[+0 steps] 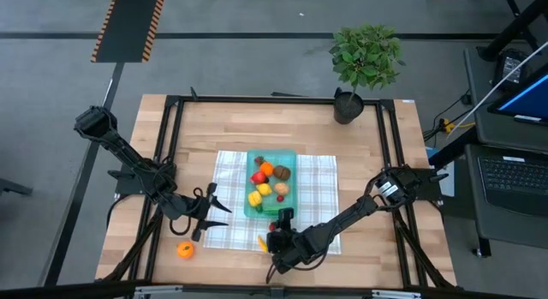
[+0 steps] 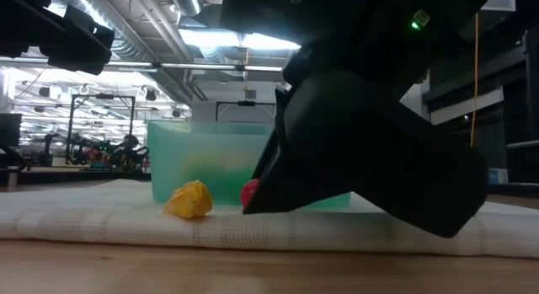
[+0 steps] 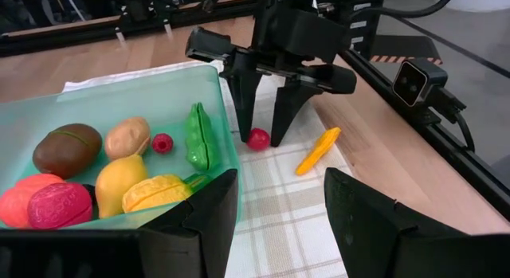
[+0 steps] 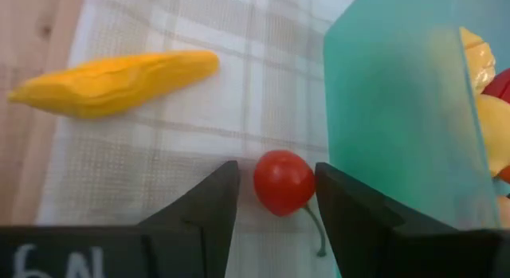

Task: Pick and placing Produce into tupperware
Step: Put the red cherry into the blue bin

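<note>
The teal tupperware [image 1: 271, 184] stands on a checked cloth and holds several toy pieces: brown, tan, red, yellow and a green pod [image 3: 198, 136]. A small red cherry [image 4: 283, 181] lies on the cloth just outside the tupperware's near wall. My right gripper [image 4: 277, 200] points down over it, open, with one finger on each side of the cherry [image 3: 257, 139]. A yellow-orange piece [image 3: 317, 150] lies on the cloth nearby. An orange piece [image 1: 185, 250] rests on bare wood. My left gripper [image 1: 218, 212] hovers open over the cloth to the left of the tupperware.
A potted plant [image 1: 364, 63] stands at the table's far edge, right of centre. The tupperware's wall [image 4: 398, 111] is right beside one finger of my right gripper. Bare wood [image 1: 377, 179] lies to the left and right of the cloth.
</note>
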Controlling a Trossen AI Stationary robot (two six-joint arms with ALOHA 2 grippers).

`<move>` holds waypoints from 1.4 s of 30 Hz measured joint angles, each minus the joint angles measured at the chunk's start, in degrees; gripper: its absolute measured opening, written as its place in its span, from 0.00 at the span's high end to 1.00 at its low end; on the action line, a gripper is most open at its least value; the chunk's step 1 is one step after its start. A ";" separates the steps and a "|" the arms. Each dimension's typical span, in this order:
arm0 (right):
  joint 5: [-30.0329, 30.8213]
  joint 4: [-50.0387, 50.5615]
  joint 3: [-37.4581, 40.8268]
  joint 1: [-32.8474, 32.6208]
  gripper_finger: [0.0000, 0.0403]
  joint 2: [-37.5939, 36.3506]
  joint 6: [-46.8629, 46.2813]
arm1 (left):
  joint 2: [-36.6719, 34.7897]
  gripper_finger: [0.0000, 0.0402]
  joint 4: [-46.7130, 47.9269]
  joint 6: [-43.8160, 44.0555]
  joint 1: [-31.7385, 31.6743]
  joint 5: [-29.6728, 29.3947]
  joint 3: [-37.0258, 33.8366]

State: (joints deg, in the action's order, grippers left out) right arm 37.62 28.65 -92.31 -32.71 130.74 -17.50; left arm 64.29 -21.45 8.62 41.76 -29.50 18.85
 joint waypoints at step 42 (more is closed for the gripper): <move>-3.82 10.63 -9.95 0.30 0.69 -0.11 -4.91 | 0.02 0.56 0.02 -0.02 0.00 -0.02 0.00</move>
State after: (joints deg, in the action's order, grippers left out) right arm 33.79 39.28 -102.26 -32.40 130.63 -22.41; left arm 64.31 -21.43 8.60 41.76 -29.52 18.85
